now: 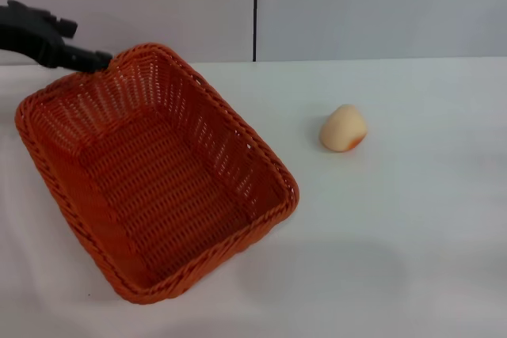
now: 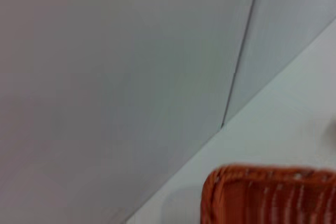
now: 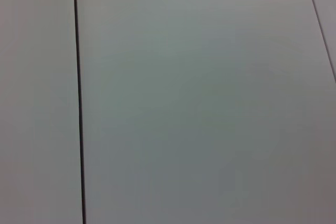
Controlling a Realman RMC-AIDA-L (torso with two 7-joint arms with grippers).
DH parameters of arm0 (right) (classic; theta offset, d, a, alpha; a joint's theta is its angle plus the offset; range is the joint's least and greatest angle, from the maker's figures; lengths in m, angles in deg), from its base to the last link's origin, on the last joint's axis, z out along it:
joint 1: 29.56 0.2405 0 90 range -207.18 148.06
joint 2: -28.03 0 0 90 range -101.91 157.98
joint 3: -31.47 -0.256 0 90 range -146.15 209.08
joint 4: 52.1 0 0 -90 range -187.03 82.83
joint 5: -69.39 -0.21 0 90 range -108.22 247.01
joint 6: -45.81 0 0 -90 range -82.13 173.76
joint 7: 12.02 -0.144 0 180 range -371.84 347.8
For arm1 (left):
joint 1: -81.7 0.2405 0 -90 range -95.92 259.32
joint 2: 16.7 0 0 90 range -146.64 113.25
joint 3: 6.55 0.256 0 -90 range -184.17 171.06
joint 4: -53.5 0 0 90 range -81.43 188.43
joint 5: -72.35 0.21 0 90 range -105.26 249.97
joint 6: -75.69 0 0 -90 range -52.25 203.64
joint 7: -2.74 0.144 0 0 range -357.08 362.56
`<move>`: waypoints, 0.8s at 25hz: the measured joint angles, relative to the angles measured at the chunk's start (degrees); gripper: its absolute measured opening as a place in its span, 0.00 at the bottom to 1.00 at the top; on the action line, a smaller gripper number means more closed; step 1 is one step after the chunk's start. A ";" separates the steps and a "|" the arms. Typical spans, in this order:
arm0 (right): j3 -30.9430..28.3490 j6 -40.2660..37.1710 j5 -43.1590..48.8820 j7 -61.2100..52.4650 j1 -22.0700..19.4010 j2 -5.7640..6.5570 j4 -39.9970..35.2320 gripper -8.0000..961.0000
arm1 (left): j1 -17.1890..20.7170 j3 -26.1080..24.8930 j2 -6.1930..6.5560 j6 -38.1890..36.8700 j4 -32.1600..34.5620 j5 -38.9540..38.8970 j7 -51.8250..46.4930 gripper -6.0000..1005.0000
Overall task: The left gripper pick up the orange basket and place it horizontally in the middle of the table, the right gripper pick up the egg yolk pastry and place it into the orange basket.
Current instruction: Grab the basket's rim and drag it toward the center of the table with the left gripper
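black left tool (image 1: 101,59) low at orange basket (image 1: 158,172) far rim

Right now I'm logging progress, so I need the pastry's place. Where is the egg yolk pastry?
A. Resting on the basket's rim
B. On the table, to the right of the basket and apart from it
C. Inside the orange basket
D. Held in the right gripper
B: in the head view the egg yolk pastry lies on the bare table, clear of the orange basket.

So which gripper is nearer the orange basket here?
Left. The left gripper is at the far rim of the orange basket. The right gripper is not in view.
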State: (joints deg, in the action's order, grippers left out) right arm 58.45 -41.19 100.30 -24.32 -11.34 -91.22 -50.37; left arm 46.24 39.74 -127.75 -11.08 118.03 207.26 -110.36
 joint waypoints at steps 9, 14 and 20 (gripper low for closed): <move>0.00 0.78 -0.25 -0.01 0.47 0.05 0.73 0.61 | -2.60 0.29 -3.09 2.82 -2.12 10.72 0.41 0.86; 0.00 0.79 -0.22 -0.01 0.61 0.07 0.73 0.61 | -4.21 1.09 -4.39 6.59 -6.71 15.34 0.65 0.86; 0.00 1.29 -0.15 -0.08 0.60 0.08 0.73 0.61 | -4.33 1.51 -5.00 10.49 -7.38 15.98 0.82 0.86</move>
State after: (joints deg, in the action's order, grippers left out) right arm 58.45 -39.90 100.15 -24.40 -10.74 -91.14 -49.64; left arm 41.91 41.25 -132.76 -0.59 110.65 223.23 -109.54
